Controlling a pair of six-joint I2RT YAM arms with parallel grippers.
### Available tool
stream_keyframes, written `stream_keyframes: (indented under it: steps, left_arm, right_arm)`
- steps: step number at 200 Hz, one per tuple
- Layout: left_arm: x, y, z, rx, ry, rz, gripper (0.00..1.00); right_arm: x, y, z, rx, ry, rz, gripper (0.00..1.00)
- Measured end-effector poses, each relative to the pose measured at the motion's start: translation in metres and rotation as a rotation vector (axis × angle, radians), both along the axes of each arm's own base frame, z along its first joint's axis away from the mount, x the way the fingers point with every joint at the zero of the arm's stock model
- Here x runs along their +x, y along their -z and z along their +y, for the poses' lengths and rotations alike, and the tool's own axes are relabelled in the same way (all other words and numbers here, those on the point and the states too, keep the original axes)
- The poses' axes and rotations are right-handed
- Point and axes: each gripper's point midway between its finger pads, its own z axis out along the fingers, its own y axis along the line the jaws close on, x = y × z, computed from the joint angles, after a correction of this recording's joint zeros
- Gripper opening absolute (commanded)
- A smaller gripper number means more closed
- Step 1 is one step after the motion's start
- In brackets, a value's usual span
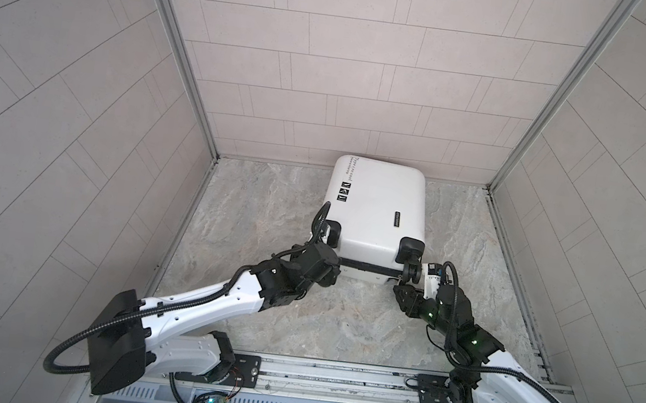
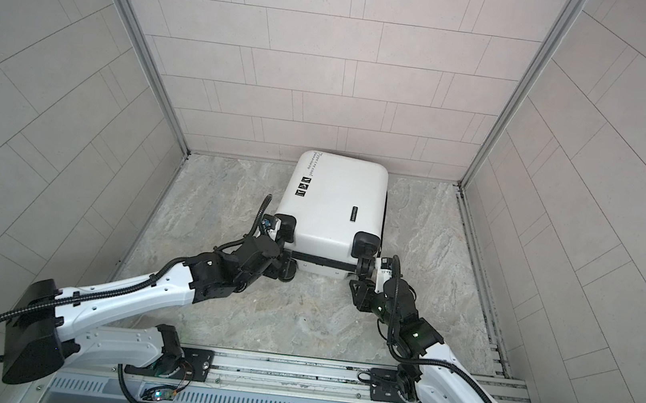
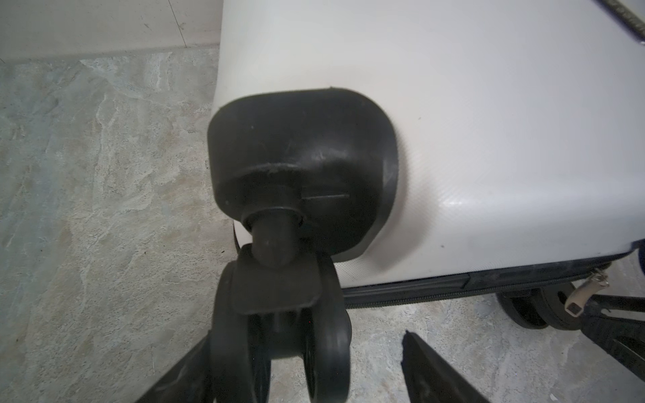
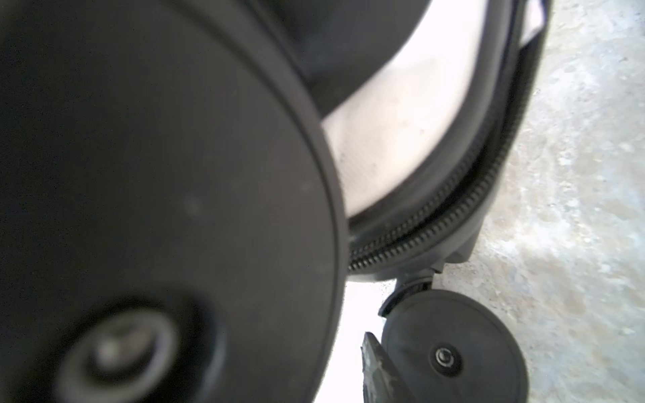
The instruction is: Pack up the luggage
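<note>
**Setting.** Booth with pale tiled walls (image 1: 329, 65) on three sides and a floor (image 1: 269, 212) of grey marbled stone.

**Left gripper** (image 3: 307, 336). Jaws stand wide, with the fingers (image 3: 185, 375) on either side of the luggage's near-left wheel (image 3: 279, 324). A strip of bare floor shows between the wheel and the right-hand finger, so the jaws are not closed on it.

**Right gripper** (image 1: 402, 289). Set low at the near-right wheel (image 1: 411, 272). In its wrist view a very close, blurred wheel fills most of the picture. One fingertip (image 4: 378, 373) shows just beside a second wheel (image 4: 453, 349) and the other is hidden. Whether the jaws grip, I cannot tell.

**Luggage** (image 1: 378, 213). White hard shell, lying flat at the far middle of the floor and slightly skewed. The wheel end is near and the other end is close to the back wall.
- A black zipper band (image 3: 419, 291) runs along the near edge, with a pale pull tab (image 3: 581, 296) towards the right.
- Black lettering (image 1: 352, 168) and three square stickers (image 1: 344, 191) sit along the left of the top face.
- A small black label (image 1: 398, 216) sits right of centre.

**Arms.** White and black. The left arm (image 1: 209, 293) and right arm (image 1: 501, 375) reach from a metal rail (image 1: 333, 373) at the near edge and converge on the wheel end.
</note>
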Motion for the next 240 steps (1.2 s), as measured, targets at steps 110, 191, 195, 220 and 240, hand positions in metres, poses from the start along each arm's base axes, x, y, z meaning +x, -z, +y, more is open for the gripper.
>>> stream_keyframes:
  steps: [110,191,195,220,240]
  left_arm:
    - [0.006,0.007,0.000,0.004,-0.009,0.014,0.68]
    - [0.007,0.011,0.000,0.002,-0.010,0.026,0.67]
    - [0.007,0.011,0.000,0.002,-0.010,0.026,0.67]
    - [0.008,0.011,0.000,0.001,-0.013,0.026,0.67]
    - [0.008,0.011,0.001,-0.002,-0.017,0.027,0.63]
  right_arm:
    - [0.018,0.006,0.002,-0.026,0.029,-0.002,0.29]
    - [0.024,0.011,0.006,-0.055,0.017,0.028,0.15]
    - [0.024,0.010,0.007,-0.053,0.015,0.025,0.13]
    - [0.024,0.005,0.010,-0.036,-0.001,0.011,0.00]
    - [0.023,0.003,0.010,-0.030,-0.005,0.004,0.00]
